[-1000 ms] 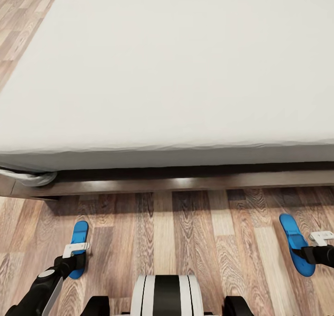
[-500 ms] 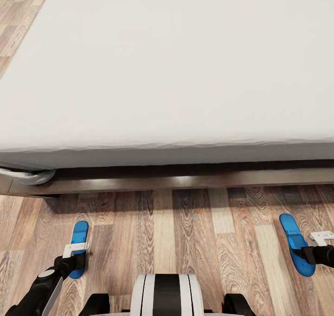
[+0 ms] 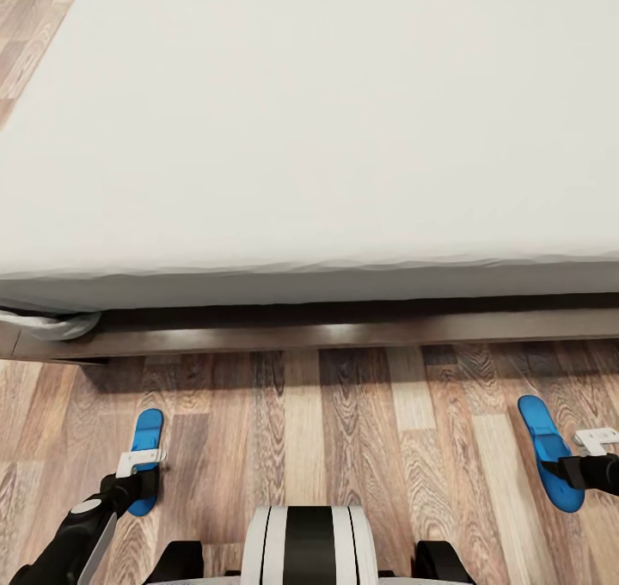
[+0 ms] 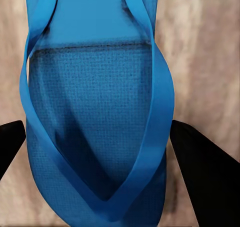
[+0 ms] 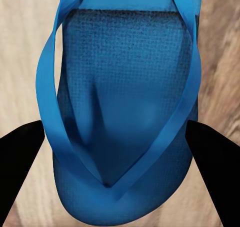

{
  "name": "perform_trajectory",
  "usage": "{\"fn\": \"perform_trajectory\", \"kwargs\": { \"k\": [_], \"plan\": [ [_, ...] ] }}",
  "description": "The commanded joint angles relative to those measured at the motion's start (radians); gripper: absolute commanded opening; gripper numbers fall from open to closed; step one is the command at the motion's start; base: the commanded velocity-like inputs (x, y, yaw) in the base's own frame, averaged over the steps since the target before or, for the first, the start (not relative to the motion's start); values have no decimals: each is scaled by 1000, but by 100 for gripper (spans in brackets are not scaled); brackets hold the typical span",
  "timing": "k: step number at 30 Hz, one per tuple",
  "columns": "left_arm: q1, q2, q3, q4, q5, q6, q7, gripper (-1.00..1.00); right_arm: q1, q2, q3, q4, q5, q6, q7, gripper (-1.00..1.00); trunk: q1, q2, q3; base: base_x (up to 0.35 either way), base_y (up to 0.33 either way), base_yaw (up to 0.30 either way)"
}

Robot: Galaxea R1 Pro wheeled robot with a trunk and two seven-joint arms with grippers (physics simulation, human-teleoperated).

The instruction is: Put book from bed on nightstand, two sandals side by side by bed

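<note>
- Black fingers of the left gripper (image 3: pixel 140 475) stand either side of one blue sandal (image 3: pixel 146 456), which lies between them in the left wrist view (image 4: pixel 97 127); the fingers (image 4: pixel 207 172) sit at the sole's two edges, but whether they press on it cannot be told.
- Black fingers of the right gripper (image 3: pixel 574 466) flank the other sandal (image 3: pixel 547 449) the same way; in the right wrist view the sole (image 5: pixel 122 112) fills the gap between the finger (image 5: pixel 20 172) on one side and its partner on the other, and actual contact cannot be told.
- Both sandals are low over the wood-plank floor (image 3: pixel 344 430), well apart, one at each side of the robot's white-and-black trunk (image 3: pixel 309 544).
- Beyond them runs the bed (image 3: pixel 327 138), its pale-grey mattress above a dark-brown platform base (image 3: pixel 327 338).
- At the mattress's near left corner a grey fold of fabric (image 3: pixel 47 325) hangs over the base.
</note>
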Motion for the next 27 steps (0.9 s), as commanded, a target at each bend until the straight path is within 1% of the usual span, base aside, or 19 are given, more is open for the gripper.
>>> {"fn": "perform_trajectory", "kwargs": {
  "k": [1, 9, 13, 24, 26, 27],
  "plan": [
    [0, -1, 3, -2, -1, 6, -7, -100, -1, -1, 4, -1, -7, 4, 0, -100, 0, 0, -1, 0, 0, 0],
    [0, -1, 3, -2, -1, 6, -7, -100, -1, -1, 4, -1, -7, 4, 0, -100, 0, 0, -1, 0, 0, 0],
    [0, -1, 3, -2, -1, 6, -7, -100, -1, -1, 4, -1, -7, 4, 0, -100, 2, -1, -16, 0, 0, 0],
    [0, -1, 3, -2, -1, 6, -7, -100, -1, -1, 4, -1, -7, 3, 0, -100, 2, -1, -16, 0, 0, 0],
    [0, -1, 3, -2, -1, 6, -7, -100, -1, -1, 4, -1, -7, 3, 0, -100, 3, -2, -24, 0, 0, 0],
    [0, -1, 3, -2, -1, 6, -7, -100, -1, -1, 4, -1, -7, 3, 0, -100, 3, -2, -24, 0, 0, 0]
  ]
}}
